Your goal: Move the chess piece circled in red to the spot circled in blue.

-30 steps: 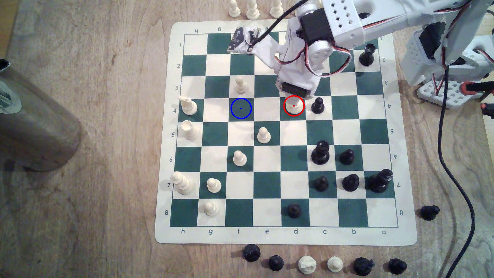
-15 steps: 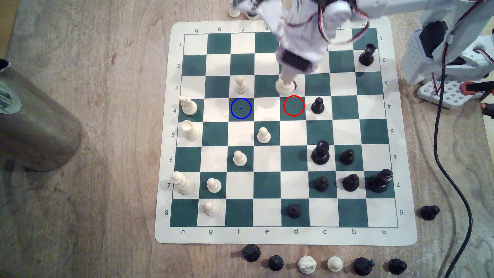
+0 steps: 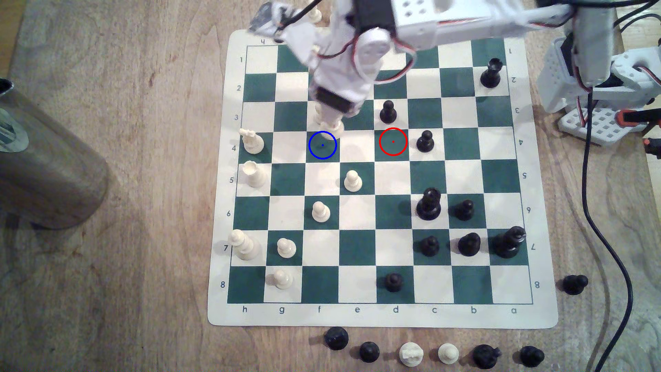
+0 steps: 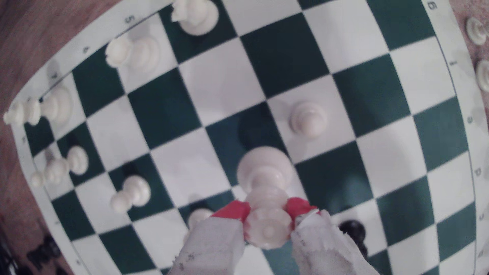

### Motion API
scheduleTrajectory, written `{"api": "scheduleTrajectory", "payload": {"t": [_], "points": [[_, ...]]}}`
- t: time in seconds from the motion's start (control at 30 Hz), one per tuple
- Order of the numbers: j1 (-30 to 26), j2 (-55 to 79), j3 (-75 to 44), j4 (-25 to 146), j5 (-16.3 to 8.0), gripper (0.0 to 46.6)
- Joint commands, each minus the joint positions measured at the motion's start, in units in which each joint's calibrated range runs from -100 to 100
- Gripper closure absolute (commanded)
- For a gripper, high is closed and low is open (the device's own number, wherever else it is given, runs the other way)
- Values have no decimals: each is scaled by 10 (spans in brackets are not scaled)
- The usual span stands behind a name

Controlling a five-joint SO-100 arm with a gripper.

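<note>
The cream-white queen (image 3: pixel 335 127) hangs above the board, its base over the far edge of the blue-ringed green square (image 3: pixel 322 145) in the exterior view. My gripper (image 3: pixel 331 120) is shut on its upper part. The wrist view has the notched crown of the queen (image 4: pixel 267 230) pinched between the red fingertips (image 4: pixel 232 210) of the gripper (image 4: pixel 267 211), with the round base above a green square. The red-ringed green square (image 3: pixel 393 141) is bare.
A white pawn (image 4: pixel 308 121) stands on the square just behind the blue ring, mostly hidden by my arm in the exterior view. Black pawns (image 3: pixel 388 111) (image 3: pixel 425 141) flank the red ring. A white pawn (image 3: pixel 352 180) and king (image 3: pixel 252 141) stand nearby. A metal cylinder (image 3: pixel 46 168) lies off the board.
My gripper lifted the queen off the red-ringed square and carried it to the exterior view's left, up to the blue ring. The black pawn behind the red ring is now uncovered.
</note>
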State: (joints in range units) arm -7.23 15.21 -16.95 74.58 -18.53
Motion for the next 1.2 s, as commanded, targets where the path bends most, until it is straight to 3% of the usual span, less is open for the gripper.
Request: {"api": "scheduleTrajectory", "payload": {"t": [0.0,0.8,1.17], "points": [[-6,0,-71,-8,2,465],[-12,70,-80,-46,7,464],[-11,71,-59,-43,8,317]]}}
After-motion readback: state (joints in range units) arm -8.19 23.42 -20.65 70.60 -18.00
